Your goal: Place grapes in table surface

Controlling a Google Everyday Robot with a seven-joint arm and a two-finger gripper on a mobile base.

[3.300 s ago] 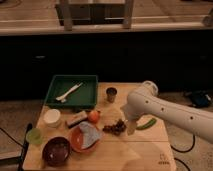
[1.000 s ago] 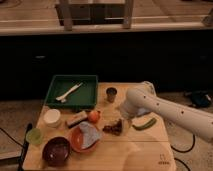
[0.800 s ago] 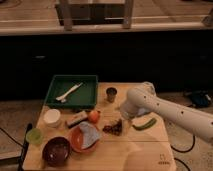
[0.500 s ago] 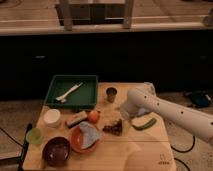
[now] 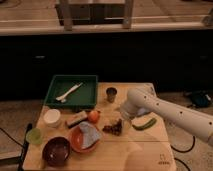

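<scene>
The white arm (image 5: pixel 170 112) reaches in from the right edge of the table, bending down near the middle, where the gripper (image 5: pixel 121 123) sits low over the wood with its jaws apart. The grapes (image 5: pixel 113 128), a dark lumpy cluster, lie on the table surface (image 5: pixel 145 150) near its centre, just at the gripper's tip; whether the jaws touch the bunch cannot be told. A green curved pod (image 5: pixel 145 123) lies just beside the arm, toward the right edge. A small metal cup (image 5: pixel 111 94) stands toward the far edge, next to the green tray (image 5: pixel 86 96) at the far left corner, which holds a white utensil (image 5: pixel 69 92). An orange fruit (image 5: pixel 93 116) rests left of the grapes, beside a brown block (image 5: pixel 76 119). Nearer the front, an orange plate (image 5: pixel 76 142) carries a blue-grey cloth (image 5: pixel 90 134), with a dark bowl (image 5: pixel 56 150) toward the near left corner. A white cup (image 5: pixel 52 117) and a pale green cup (image 5: pixel 34 136) stand along the left edge. A small dark logo (image 5: pixel 161 161) marks the near right corner
</scene>
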